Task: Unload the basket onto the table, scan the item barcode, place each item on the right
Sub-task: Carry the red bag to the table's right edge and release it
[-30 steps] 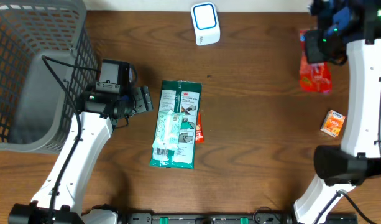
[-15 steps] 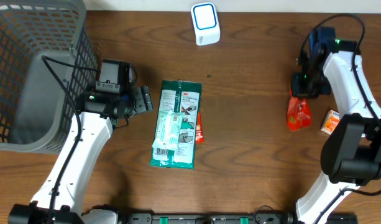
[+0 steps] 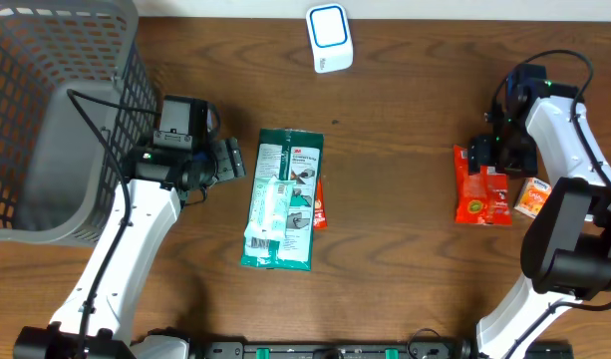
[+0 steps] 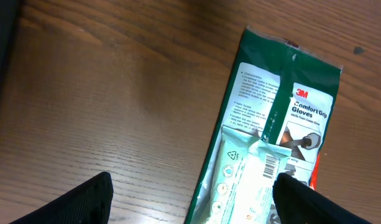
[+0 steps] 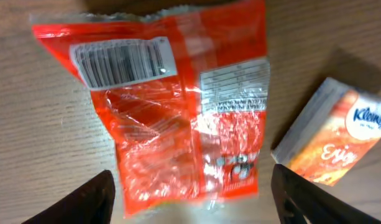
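The right pincer [image 5: 196,200] lets go of the crinkly red-orange plastic snack packet [image 5: 178,106], which a second ago hung clamped in it high over the far right of the wooden surface [image 3: 405,219]. The packet now lies flat directly beneath the pincer, whose fingers stand wide on either side and touch nothing. The white barcode label [image 5: 122,62] faces up at the packet's far end. A small orange tissue pack [image 5: 336,143] sits just beside the packet on the pincer's outer side. The white-and-blue scanner [image 3: 329,38] stands well away on the pincer's inner side, across bare wood. With the item set down, it seems either scanned and finished with or due for a fresh grasp. The left pincer [image 4: 196,202] waits wide apart and unmoved, with the green glove packet [image 4: 271,137] ahead of it.
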You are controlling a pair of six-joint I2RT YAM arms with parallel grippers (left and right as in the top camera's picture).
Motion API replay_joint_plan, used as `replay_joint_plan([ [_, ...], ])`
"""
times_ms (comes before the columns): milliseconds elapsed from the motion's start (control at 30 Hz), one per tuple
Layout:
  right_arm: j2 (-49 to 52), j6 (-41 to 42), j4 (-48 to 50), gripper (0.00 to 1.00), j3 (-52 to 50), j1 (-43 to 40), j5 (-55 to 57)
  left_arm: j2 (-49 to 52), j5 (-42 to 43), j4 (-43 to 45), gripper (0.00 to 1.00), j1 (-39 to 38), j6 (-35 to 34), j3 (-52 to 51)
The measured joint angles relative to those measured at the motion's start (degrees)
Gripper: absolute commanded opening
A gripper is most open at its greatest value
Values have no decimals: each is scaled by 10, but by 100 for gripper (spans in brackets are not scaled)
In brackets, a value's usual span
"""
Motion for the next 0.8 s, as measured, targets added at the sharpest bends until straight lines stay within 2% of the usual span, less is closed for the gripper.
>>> replay_joint_plan([
  [133,0,1,-35,71,35,0,7,0,0,0,83,0,0,0],
  [200,0,2,-48,60,56,0,-2,0,0,0,83,0,0,0],
  [233,0,2,-52,43,64,1,-15,0,0,0,83,0,0,0],
  [267,0,2,-56,33,69,1,-31,0,0,0,83,0,0,0],
  [300,0,3,-61,18,70,2,-55,0,0,0,83,0,0,0],
  [333,0,2,-62,8,70,4,-63,0,0,0,83,0,0,0],
  [367,0,1,-64,2,70,7,-79,0,0,0,83,0,0,0],
  [567,0,3,-31,1,53,22,-127,0,0,0,83,0,0,0],
  [800,0,3,82,1,-53,47,-136,0,0,0,83,0,0,0],
])
